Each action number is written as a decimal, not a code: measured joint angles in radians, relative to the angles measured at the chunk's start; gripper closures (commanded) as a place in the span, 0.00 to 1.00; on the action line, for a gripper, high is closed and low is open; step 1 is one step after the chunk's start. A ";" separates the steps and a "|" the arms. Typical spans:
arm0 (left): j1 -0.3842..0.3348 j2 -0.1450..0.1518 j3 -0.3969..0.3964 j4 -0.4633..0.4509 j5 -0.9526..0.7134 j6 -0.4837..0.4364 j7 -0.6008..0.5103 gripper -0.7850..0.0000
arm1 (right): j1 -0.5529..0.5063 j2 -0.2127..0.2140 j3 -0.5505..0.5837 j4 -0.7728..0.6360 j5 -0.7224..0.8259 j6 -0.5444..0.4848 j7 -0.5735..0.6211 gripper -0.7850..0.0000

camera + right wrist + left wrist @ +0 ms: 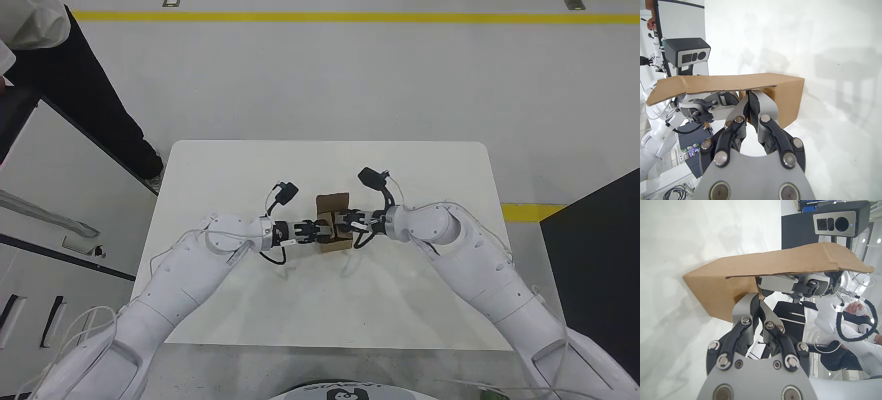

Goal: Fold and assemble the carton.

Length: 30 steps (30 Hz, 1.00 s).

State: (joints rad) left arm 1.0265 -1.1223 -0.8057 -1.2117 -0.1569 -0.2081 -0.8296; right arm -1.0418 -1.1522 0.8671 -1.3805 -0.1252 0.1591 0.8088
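Observation:
A small brown carton (pixel 333 222) stands half folded in the middle of the white table (pixel 420 170), one flap sticking up. My left gripper (pixel 313 233) comes at it from the left side and is shut, pressing on one side flap of the carton. My right gripper (pixel 350 224) meets it from the right and is shut, pressing on the opposite side flap (pixel 764 89). In the left wrist view the left gripper (pixel 758 300) presses its closed fingers on a side flap under the overhanging flap (pixel 848 258). In the right wrist view the right gripper (pixel 749 98) presses on the other side flap, with the left arm's gripper (pixel 723 98) close beside it.
A person in dark trousers (pixel 90 90) stands at the table's far left corner, away from the carton. A grey cabinet (pixel 50 190) lies left of the table, a dark panel (pixel 600 260) to the right. A yellow floor line (pixel 350 17) runs behind.

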 measured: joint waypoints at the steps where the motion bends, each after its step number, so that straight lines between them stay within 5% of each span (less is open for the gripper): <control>1: 0.000 -0.001 -0.001 0.000 0.001 0.000 -0.001 1.00 | -0.002 0.000 0.002 -0.003 -0.002 0.001 0.000 1.00; 30: 0.021 -0.012 -0.017 -0.056 0.112 0.041 0.071 1.00 | -0.036 -0.001 0.035 -0.027 -0.029 0.014 -0.024 1.00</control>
State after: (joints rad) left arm 1.0473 -1.1347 -0.8231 -1.2675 -0.0447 -0.1672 -0.7588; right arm -1.0783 -1.1534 0.9016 -1.4080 -0.1539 0.1730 0.7848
